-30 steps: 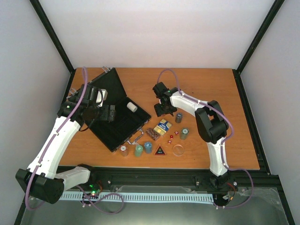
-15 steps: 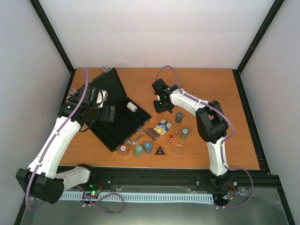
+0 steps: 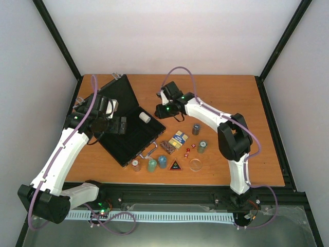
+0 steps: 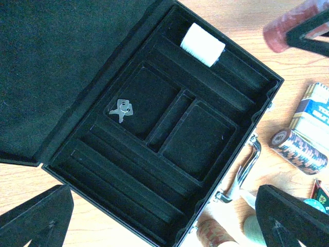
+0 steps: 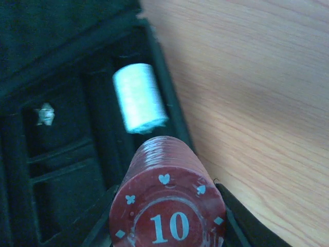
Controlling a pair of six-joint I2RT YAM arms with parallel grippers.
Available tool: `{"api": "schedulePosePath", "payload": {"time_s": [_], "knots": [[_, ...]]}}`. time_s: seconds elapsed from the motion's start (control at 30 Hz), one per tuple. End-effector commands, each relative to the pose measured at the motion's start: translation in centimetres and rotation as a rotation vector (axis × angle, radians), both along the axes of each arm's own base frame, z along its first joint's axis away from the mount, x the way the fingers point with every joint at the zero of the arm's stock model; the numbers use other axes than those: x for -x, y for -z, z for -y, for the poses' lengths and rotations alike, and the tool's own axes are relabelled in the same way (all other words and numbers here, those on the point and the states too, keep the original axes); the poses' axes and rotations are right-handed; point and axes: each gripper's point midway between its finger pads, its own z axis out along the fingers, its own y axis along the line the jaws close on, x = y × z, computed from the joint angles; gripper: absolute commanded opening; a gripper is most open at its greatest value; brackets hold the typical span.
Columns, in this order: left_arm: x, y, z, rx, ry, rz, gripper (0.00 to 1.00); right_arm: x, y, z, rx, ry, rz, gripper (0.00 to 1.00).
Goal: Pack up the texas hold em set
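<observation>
While left fingers (image 4: 36, 218) hang apart over open case (image 4: 195, 139) — right fingers (image 5: 239, 218) clamp red chip stack (image 5: 167, 206) (marked 10).

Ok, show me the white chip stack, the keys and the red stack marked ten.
white chip stack (image 4: 203, 45), left wrist view, middle of its side.
keys (image 4: 122, 109), left wrist view, where the two overlap.
red chip stack (image 5: 167, 213), right wrist view, face of the front chip.

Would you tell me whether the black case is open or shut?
Open: lid swung back, case compartments bared, one holding a white chip stack.
</observation>
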Motion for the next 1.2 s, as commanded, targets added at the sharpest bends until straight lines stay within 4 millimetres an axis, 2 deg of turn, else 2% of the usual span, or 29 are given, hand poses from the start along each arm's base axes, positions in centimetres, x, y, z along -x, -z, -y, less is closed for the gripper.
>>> {"api": "schedulePosePath", "payload": {"time_s": [0.0, 0.13, 0.4, 0.6, 0.87, 1.17], "knots": [[-0.4, -0.1, 0.2, -0.002, 0.004, 0.017, 1.0, 1.4, -2.0, -4.0, -0.129, -0.068, 0.039, 0.05], [-0.4, 0.1, 0.2, 0.003, 0.002, 0.015, 1.0, 1.6, -0.9, -4.9, -0.132, -0.072, 0.049, 0.05], [-0.3, 0.1, 0.1, -0.004, 0.001, 0.014, 1.0, 1.6, 2.2, -4.1, -0.067, -0.025, 0.037, 0.05], [-0.2, 0.2, 0.1, -0.005, 0.003, 0.011, 1.0, 1.4, 3.9, -4.6, -0.052, -0.023, 0.018, 0.05], [0.1, 0.2, -0.1, -0.01, 0.005, 0.01, 1.0, 0.5, 5.1, -4.5, -0.031, 0.013, 0.039, 0.08], [0.3, 0.2, -0.2, -0.019, 0.009, 0.008, 1.0, -0.7, 5.6, -6.1, -0.051, 0.024, 0.073, 0.08]]}}
